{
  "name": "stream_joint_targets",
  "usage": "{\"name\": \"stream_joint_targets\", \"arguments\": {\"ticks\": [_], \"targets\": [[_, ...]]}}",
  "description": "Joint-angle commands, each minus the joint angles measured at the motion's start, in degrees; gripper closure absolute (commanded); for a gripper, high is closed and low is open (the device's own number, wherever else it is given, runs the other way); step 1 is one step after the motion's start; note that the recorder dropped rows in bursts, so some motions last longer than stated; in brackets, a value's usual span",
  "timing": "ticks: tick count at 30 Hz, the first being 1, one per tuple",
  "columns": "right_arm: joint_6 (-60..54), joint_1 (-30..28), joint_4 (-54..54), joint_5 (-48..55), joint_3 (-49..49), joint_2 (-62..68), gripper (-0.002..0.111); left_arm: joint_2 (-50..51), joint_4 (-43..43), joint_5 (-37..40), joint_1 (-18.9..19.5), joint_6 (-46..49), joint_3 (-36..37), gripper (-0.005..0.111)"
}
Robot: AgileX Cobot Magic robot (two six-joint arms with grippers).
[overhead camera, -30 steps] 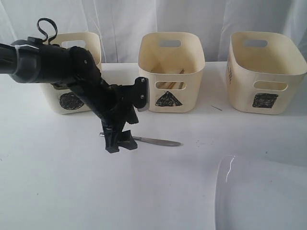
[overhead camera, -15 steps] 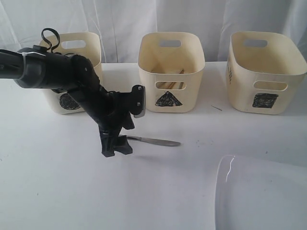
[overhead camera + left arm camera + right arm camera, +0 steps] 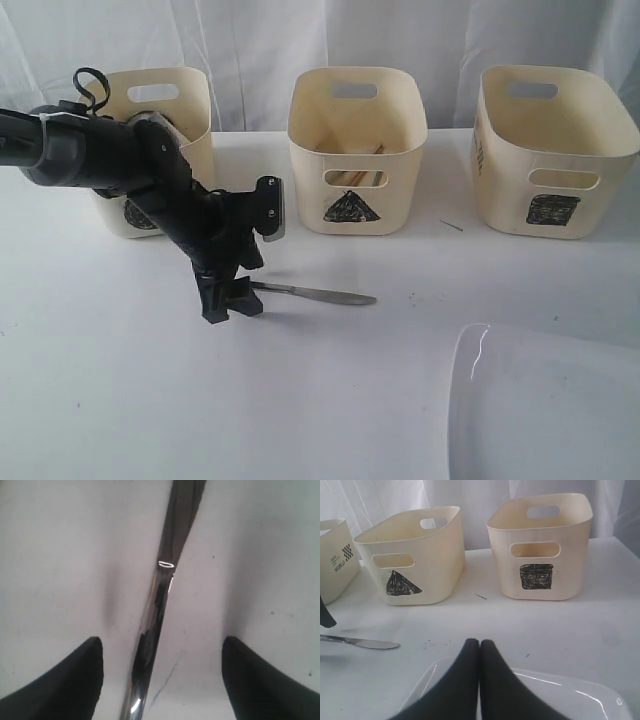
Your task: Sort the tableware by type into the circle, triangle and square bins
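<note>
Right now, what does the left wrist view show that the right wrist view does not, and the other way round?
Only the left wrist view shows the open left pincer, its black fingertips either side of the steel table knife's handle, not yet touching it. Only the right wrist view shows the cream plastic triangle bin, the cream plastic square bin, the large white square plate and the shut right pincer above it. Both show the steel table knife lying on the white table.

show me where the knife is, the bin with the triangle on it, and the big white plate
knife (image 3: 325, 295), exterior view, middle of the blade lying on the table.
triangle bin (image 3: 357, 140), exterior view, its front wall above the handle slot.
white plate (image 3: 555, 695), right wrist view, its flat surface beside the closed gripper.
</note>
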Motion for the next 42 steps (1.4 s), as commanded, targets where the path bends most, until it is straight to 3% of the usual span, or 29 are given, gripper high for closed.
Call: {"name": "stream_joint_targets", "arguments": {"ticks": [1,19,28,42], "targets": [[0.16,-0.20,-0.08,-0.44,0.32,-0.37,0.108,1.21,-1.59,0.51,0.09,2.18,-0.01,0.037],[0.16,-0.20,-0.08,-0.44,0.32,-0.37,0.108,3.43,-4.58,5.90,0.09,1.15,-0.01,0.037],[0.16,-0.20,-0.08,-0.44,0.32,-0.37,0.108,3.17,-3.81,3.00,0.34,0.65,-0.01,0.037],[0.16,-0.20,-0.08,-0.44,0.32,-0.37,0.108,-5.42,-3.71,2.96,1.19,-6.29,-0.01,0.037]]}}
